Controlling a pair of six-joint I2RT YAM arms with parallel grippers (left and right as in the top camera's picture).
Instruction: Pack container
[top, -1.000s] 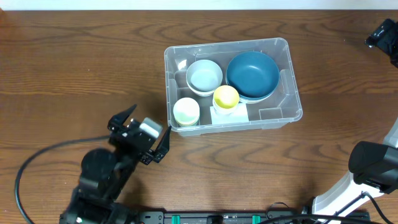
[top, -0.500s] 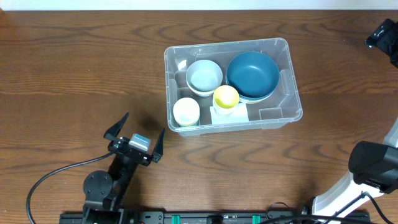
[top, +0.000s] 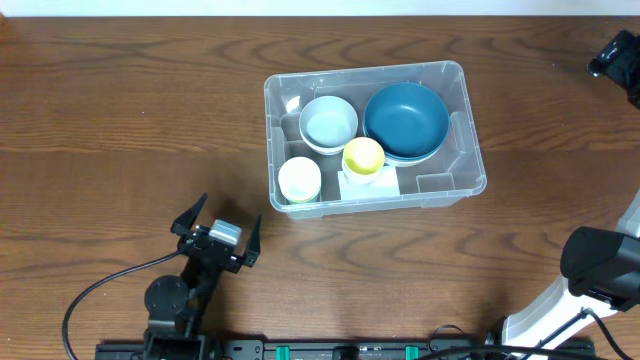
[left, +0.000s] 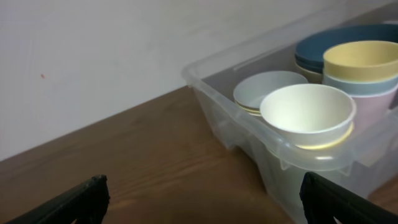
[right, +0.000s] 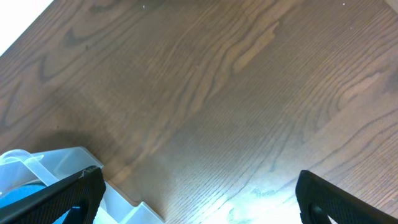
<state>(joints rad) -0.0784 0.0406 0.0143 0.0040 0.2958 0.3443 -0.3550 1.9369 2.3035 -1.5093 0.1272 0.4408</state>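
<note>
Wooden table (top: 120, 120) seen from above. Nearest, the left claw (top: 230, 208) hovers wide open, holding nothing. Mid-table stands the clear container (top: 365, 72), with a blue bowl (top: 405, 120) and three smaller bowls (top: 328, 122) inside. Farthest, the right claw (right: 199, 193) is also spread wide and empty. With nothing loose in sight, packing looks finished.

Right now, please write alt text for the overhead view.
A clear container on a wooden table holds a blue bowl, a pale bowl, a yellow cup and a white cup. The open left gripper sits apart.
</note>
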